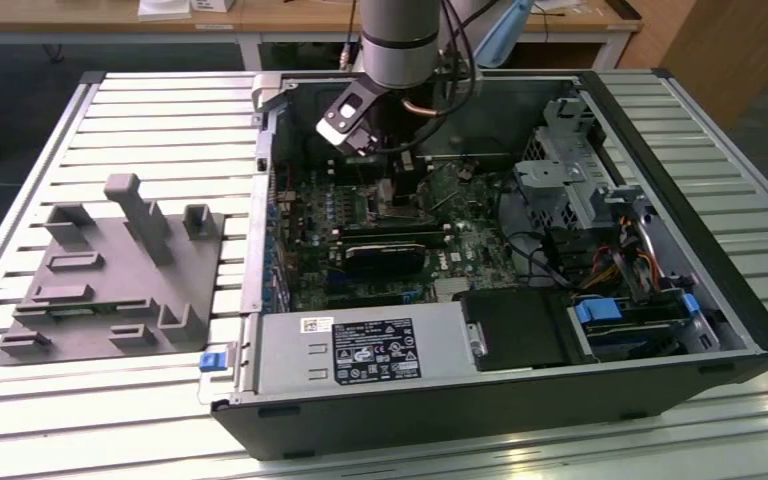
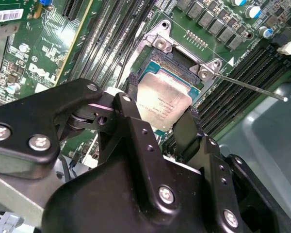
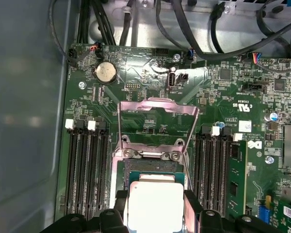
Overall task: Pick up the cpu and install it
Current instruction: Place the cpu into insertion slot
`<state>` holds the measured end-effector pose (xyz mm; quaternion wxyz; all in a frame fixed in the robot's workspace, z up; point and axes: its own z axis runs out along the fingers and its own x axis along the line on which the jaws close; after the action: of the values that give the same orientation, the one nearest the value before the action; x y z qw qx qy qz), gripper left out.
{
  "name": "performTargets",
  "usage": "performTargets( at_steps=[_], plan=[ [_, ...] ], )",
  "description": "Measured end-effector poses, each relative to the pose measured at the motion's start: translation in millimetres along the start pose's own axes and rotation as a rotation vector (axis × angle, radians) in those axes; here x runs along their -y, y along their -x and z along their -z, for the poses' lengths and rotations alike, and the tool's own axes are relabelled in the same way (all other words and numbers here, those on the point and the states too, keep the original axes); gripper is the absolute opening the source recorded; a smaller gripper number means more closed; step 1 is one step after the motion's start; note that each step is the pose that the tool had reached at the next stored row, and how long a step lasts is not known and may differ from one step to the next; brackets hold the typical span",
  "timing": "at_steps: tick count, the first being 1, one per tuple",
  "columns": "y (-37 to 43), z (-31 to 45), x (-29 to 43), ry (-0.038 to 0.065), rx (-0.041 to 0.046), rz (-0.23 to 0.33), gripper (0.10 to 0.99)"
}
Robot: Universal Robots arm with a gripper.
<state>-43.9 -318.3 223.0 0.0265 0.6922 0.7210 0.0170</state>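
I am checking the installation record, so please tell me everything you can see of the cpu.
The cpu is a small flat square chip with a pale silver metal top bearing faint print. It sits over the black-framed motherboard socket, whose silver metal load plate stands open. The black gripper has its jaws against two opposite edges. Whether it is seated cannot be told.

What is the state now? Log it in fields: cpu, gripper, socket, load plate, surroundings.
cpu: silver top up, at the socket; whether it is seated cannot be told
gripper: closed on two opposite edges of the cpu, inside the computer case
socket: flanked by memory slots
load plate: swung open
surroundings: grey fixture block outside the case, on the exterior view's left
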Motion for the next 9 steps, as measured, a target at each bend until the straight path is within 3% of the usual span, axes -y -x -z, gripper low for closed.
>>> performTargets(
  at_steps=[9],
  plan=[
    [-0.8, -9.6, 0.5, 0.000, 0.0015, -0.004, 0.541]
  ],
)
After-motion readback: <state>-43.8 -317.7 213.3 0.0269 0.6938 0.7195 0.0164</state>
